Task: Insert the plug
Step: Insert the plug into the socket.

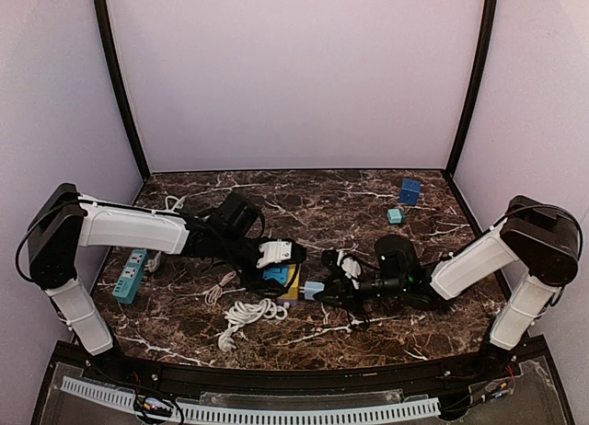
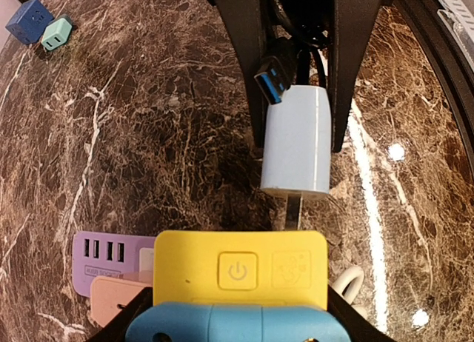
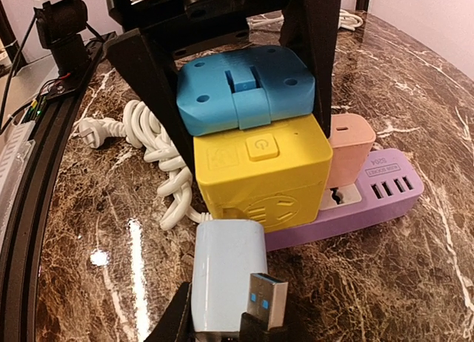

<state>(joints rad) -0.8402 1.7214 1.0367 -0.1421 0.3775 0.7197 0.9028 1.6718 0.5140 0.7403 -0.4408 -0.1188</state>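
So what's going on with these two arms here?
The left gripper clamps a blue block joined to a yellow socket cube. The right gripper holds a pale blue adapter right at the cube's side. Its metal prong shows in the gap, so it isn't fully in.

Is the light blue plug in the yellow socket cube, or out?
Not fully in: a bare prong shows between the light blue plug and the yellow socket cube. Whether its tip has entered, cannot tell.
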